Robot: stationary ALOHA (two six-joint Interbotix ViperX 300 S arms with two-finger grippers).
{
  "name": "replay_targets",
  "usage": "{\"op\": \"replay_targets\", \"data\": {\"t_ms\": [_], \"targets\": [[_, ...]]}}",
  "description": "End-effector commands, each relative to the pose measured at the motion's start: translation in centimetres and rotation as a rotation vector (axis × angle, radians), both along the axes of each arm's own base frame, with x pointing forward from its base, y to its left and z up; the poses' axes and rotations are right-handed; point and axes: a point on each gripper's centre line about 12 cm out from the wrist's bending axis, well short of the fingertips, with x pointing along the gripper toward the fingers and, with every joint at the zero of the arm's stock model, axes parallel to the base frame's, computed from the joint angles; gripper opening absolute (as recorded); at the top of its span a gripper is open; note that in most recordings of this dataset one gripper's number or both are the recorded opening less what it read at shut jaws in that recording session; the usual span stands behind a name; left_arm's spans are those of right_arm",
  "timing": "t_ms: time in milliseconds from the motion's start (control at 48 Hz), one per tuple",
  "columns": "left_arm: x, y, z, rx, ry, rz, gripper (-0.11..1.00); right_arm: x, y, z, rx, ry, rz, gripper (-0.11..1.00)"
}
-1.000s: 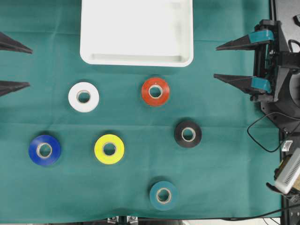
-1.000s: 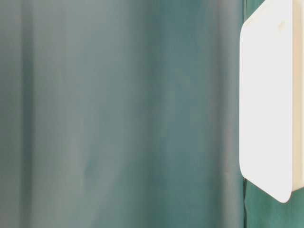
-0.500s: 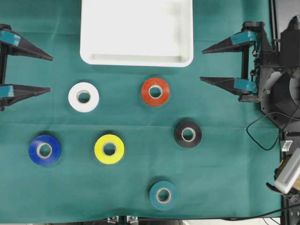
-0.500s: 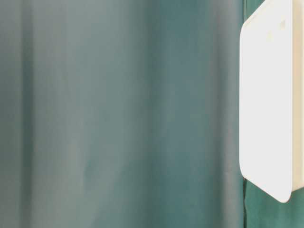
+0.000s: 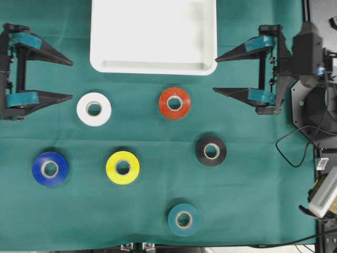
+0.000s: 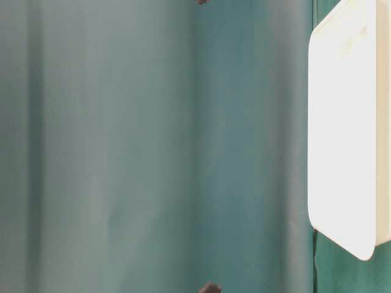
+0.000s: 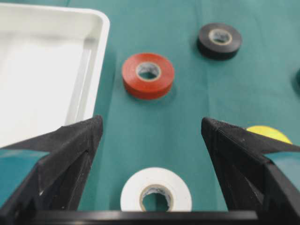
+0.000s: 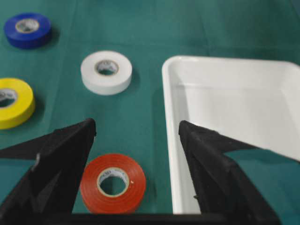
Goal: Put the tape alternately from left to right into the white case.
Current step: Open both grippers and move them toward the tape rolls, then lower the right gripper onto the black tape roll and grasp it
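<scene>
Your worktop [image 5: 253,179] wears a green cloth; on it lie the white case [image 5: 153,36] and six tape rolls [image 5: 122,167], all apart.

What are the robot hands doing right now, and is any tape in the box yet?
Left gripper open, empty. Right gripper open, empty. All six tape rolls on the green cloth, white roll nearest left gripper, red roll nearest right. White case empty. Nothing in the way.
</scene>
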Motion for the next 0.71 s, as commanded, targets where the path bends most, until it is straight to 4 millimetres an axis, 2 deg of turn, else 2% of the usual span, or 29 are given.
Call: {"op": "replay_targets", "data": {"t_ms": [0,313,688], "targets": [[1.0,0.1,0.8,-0.001,-0.005,0.003,0.74,0.9,-0.1,0.7,-0.002,-0.004,-0.001,0.78],[3.1,0.1,-1.2,-0.008,0.156,0.003,0.74,3.0,-0.3,-1.0,0.003,0.123,0.000,0.78],[4.5,0.1,-2.3,-0.007,0.231,0.001,0.74,3.7,-0.3,-1.7,0.005,0.161,0.000,0.78]]}}
